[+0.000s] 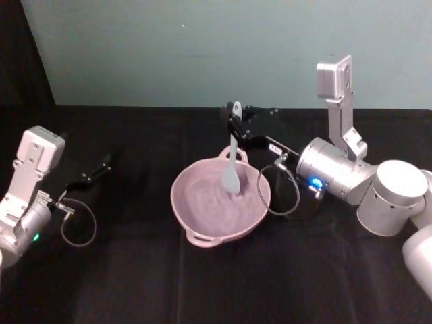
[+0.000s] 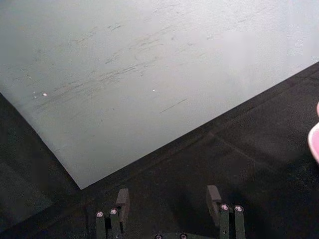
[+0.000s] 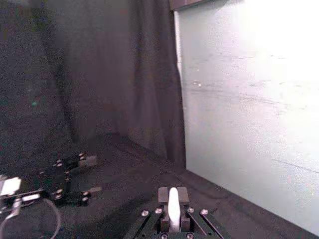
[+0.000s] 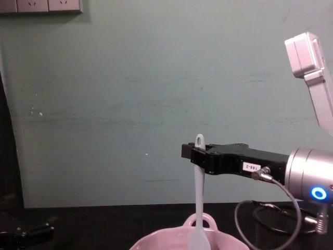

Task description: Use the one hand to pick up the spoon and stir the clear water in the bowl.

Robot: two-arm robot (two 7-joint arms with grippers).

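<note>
The pale pink bowl stands mid-table with loop handles on its rim. The white spoon hangs upright, its paddle blade down inside the bowl near the far right side. My right gripper is shut on the spoon's handle just under the hole at its tip. The chest view shows the same grip, with the spoon dropping into the bowl. In the right wrist view the handle sits between shut fingers. The clear water is not distinct from the bowl's inside. My left gripper rests open at the far left.
Black cloth covers the table, with a pale green wall behind. A cable loop hangs from my right wrist beside the bowl's right rim. In the left wrist view, the left gripper stands open and the bowl's edge shows.
</note>
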